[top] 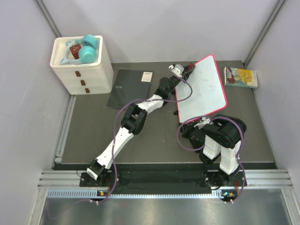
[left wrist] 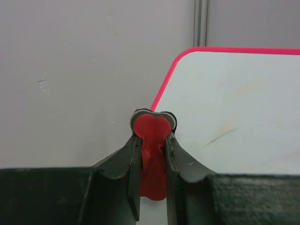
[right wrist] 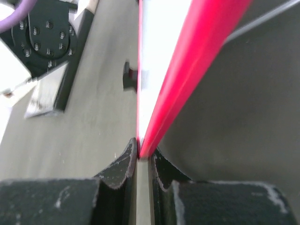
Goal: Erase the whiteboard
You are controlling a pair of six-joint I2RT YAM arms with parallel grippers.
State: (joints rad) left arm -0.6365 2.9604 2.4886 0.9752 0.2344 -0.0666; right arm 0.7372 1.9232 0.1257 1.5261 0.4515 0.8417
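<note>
With the right pincer (right wrist: 143, 157) clamped on the near edge of the whiteboard (top: 202, 89), on the tabletop's (top: 93, 131) right half, the left pincer (left wrist: 151, 143), gripping a red eraser (left wrist: 151, 126) by its far corner, should press flat, sweeping evenly.

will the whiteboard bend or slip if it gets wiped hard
Probably stiff: the whiteboard shows a straight pink edge although the right gripper pinches only one rim. Likely light, since that thin grip steadies it. Hard pressing far from the grip might pivot it, and the smooth frame could slip between the fingers.
</note>
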